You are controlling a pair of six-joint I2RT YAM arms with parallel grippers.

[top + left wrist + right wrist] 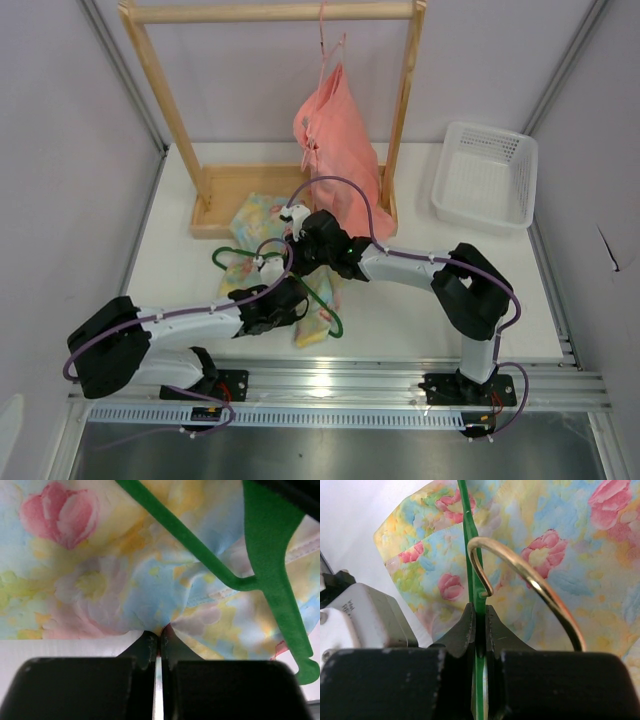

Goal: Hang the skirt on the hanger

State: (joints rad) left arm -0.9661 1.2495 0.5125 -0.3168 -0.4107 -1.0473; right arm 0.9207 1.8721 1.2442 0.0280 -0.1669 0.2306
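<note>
Pastel floral cloth, soft and rumpled: the skirt [90, 580] lies mid-surface [420, 310], between the wooden rack [270, 12] base and the near edge. The left fingers [146, 649] are pinched together on a puckered bit of its hem. The hanger [272, 555], smooth dark green plastic with thin bars, lies across the skirt. The right fingers [468, 630] are clamped on one slim green bar, right by the curved gold metal hook [530, 577].

Left pincer [298, 300], right pincer [300, 250] over skirt [258, 212] and hanger [222, 256]; pink garment [335, 140] hangs on rack [270, 12].
</note>
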